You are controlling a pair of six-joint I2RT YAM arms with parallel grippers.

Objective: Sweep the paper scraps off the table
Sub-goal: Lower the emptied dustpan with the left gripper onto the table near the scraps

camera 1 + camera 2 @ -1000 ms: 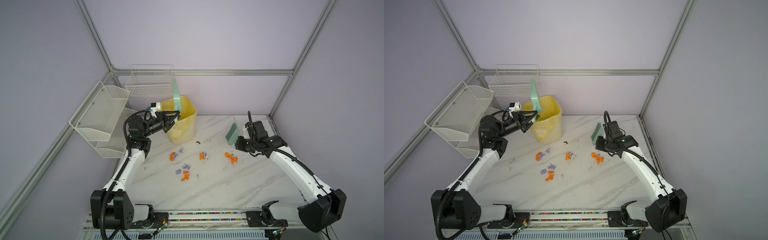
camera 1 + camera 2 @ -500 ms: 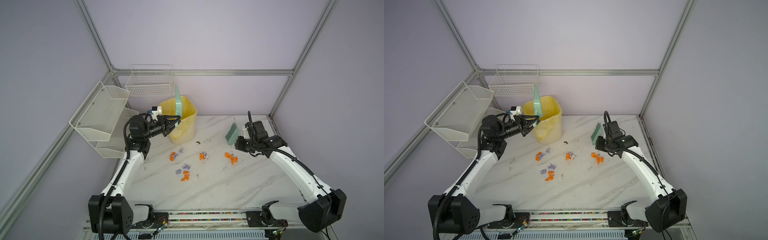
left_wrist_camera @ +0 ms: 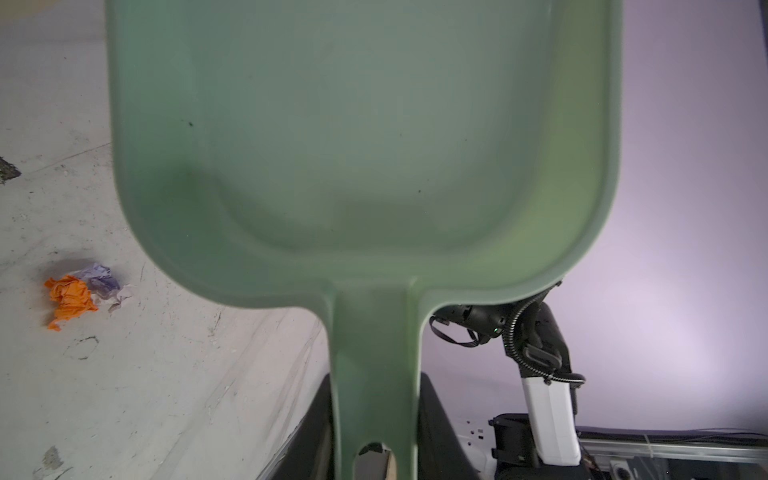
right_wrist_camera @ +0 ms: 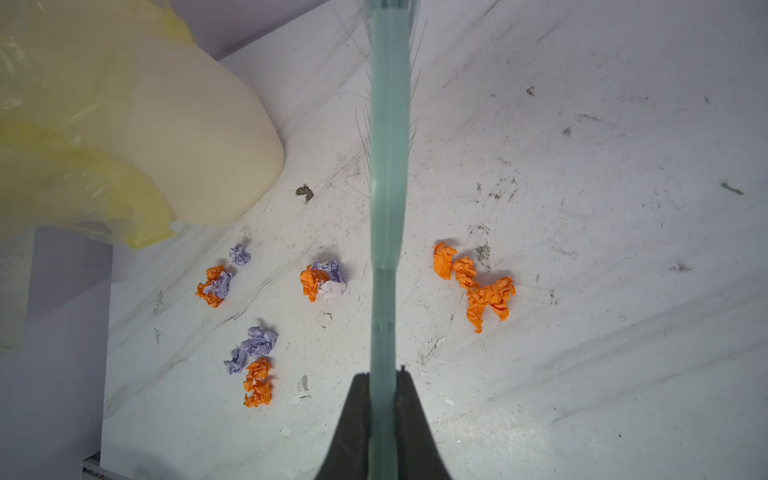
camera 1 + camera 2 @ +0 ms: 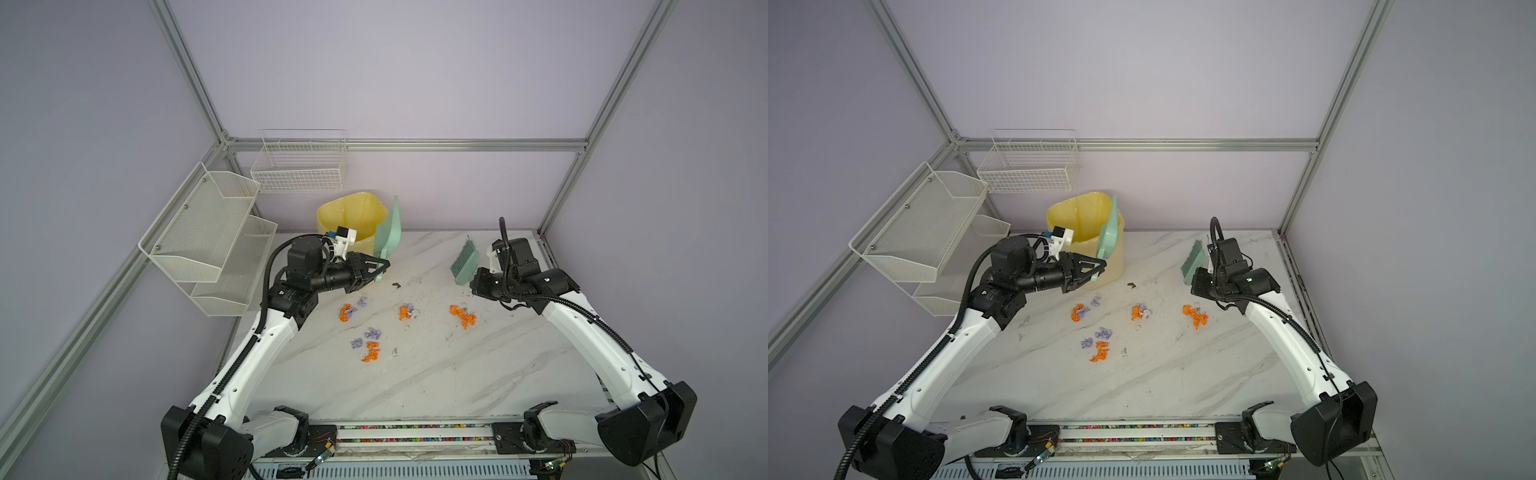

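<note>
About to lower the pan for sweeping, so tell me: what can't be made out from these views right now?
- Yellow bin bottom: both top views, hidden by its own wall.
- Most paper scraps: left wrist view, blocked by the dustpan; only one clump shows.
- Brush far end: right wrist view, cut off by the frame edge.
- Dark fleck by the bin: too small to identify.

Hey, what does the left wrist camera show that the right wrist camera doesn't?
Only the left wrist view shows the green dustpan, holding no scraps, its handle in the left gripper, and the right arm beyond it. Only the right wrist view shows the brush clamped in the right gripper, the yellow bin and all the paper scraps. Both show the marble table and one orange-and-lilac wad.
</note>
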